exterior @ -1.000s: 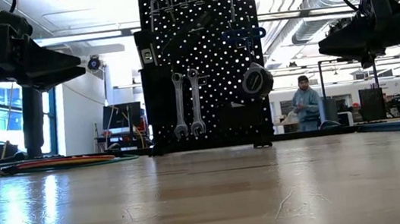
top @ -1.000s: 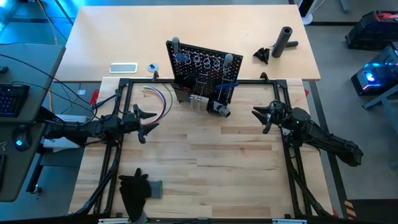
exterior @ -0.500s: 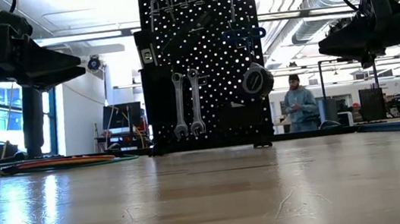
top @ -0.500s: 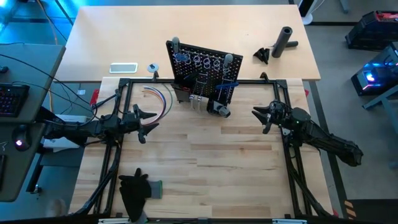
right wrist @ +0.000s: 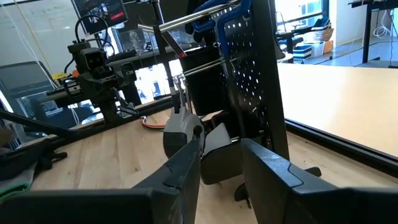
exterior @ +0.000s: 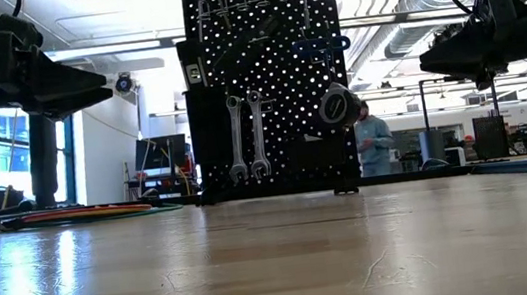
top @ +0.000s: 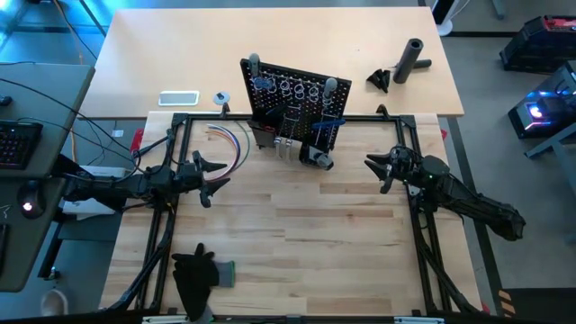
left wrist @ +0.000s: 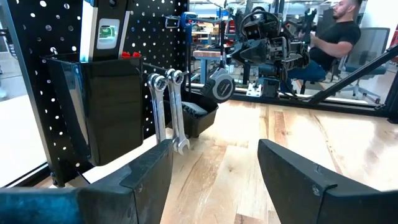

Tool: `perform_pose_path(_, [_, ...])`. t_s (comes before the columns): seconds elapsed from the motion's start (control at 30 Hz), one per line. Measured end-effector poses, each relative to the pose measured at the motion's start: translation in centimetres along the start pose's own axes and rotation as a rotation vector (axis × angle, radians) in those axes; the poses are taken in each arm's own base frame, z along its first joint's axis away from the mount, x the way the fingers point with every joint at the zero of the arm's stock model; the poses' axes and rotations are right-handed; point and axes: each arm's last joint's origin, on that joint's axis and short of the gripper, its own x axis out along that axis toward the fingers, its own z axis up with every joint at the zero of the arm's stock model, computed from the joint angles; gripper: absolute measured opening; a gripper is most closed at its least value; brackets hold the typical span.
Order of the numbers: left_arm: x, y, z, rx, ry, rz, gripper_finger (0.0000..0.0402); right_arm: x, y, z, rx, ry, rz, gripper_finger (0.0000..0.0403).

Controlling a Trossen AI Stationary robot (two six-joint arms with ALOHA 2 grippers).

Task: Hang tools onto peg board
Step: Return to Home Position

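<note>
1. Coloured wires lie in a loop on the far left of the wooden table.
2. A black cloth lies at its near left corner, with a green scrap just beside it.
3. A black cylinder lies on the pale table, near a small black stand.
4. A white slab lies on the pale table's left part.
5. A person stands in the room behind.
6. A person in a dark shirt sits at a desk.
7. A keyboard lies far left.
</note>
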Motion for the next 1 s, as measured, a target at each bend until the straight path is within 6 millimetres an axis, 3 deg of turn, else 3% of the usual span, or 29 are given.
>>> perform_pose_path(1.0, [0.12,-0.38,-0.28,0.012,0.031,-0.029,0.0227,0.0,0.0,0.0,0.0,0.0,0.0,0.011])
